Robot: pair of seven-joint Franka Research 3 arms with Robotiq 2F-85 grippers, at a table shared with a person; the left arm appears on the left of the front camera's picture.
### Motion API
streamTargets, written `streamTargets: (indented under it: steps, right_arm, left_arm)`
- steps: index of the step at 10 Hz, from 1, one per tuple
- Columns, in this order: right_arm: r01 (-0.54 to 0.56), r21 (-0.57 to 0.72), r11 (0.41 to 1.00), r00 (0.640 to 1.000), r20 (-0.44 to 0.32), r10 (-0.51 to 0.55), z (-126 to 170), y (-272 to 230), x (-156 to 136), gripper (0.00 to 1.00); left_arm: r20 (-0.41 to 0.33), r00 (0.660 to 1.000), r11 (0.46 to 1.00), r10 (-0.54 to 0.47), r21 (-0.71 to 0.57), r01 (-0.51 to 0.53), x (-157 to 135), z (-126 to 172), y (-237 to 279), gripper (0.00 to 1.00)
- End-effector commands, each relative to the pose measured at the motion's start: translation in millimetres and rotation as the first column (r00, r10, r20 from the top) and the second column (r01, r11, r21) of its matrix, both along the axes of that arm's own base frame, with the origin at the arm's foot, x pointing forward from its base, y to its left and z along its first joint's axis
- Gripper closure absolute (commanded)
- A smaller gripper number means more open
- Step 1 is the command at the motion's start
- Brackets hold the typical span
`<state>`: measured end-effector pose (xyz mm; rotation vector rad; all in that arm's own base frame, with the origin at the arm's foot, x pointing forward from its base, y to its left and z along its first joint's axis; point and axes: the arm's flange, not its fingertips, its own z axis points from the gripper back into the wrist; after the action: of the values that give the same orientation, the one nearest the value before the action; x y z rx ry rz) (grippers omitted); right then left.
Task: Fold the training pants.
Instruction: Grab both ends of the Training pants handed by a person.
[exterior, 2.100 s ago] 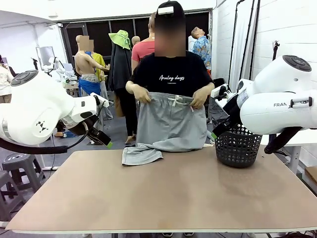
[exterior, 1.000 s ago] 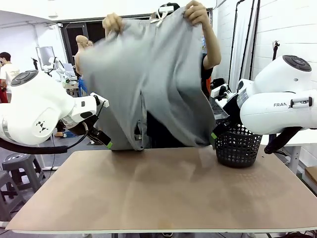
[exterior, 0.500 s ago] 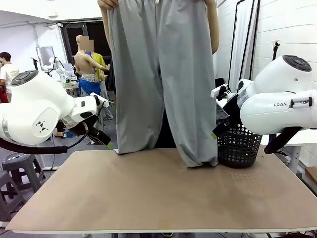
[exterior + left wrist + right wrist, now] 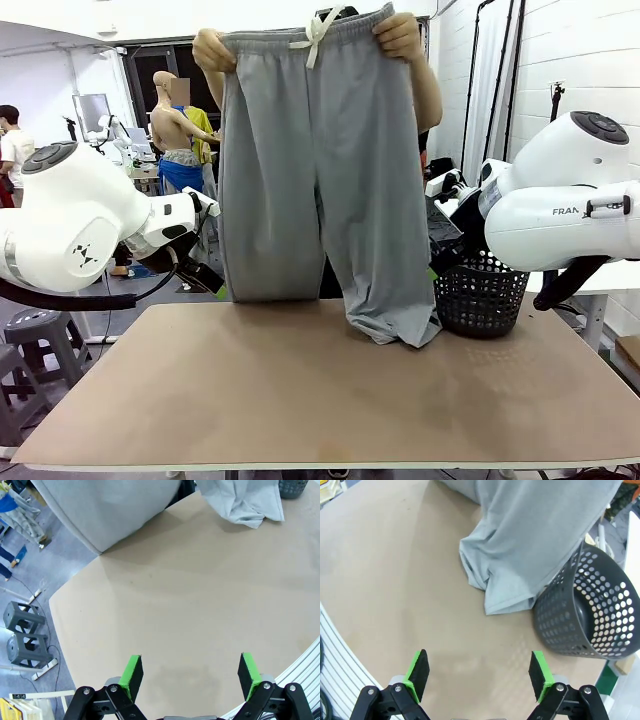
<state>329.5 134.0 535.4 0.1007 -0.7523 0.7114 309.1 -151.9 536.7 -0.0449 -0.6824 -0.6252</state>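
A person at the far side holds the light grey training pants up by the waistband, one hand at each corner, drawstring at the top. One leg hangs to the table's far edge. The other leg's hem lies bunched on the table beside the basket. My left gripper hovers open at the far left, short of the hanging leg. In the left wrist view that gripper is over bare table, the pants farther ahead. My right gripper is open above the table, with the bunched hem ahead of it.
A black mesh basket stands at the table's far right, close to the bunched leg and my right gripper; it also shows in the right wrist view. The tan table is bare in the middle and front. Stools stand off the left edge.
The person has lowered the pants a little, so the waistband and both hands are back in the picture. One leg's hem has settled further onto the table. Both arms stay still.
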Motion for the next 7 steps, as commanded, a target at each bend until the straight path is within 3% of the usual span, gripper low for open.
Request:
streamTargets:
  steps: [1,7]
  right_arm:
    - [0.000,0.005,1.000,1.000,-0.001,0.000,-0.6,-0.7,1.1,0.00]
    - [0.000,0.005,1.000,1.000,-0.001,0.000,-0.6,-0.7,1.1,0.00]
  left_arm:
    - [0.003,1.000,1.000,-0.006,0.007,0.006,0.4,-0.1,0.2,0.00]
    - [0.003,1.000,1.000,-0.006,0.007,0.006,0.4,-0.1,0.2,0.00]
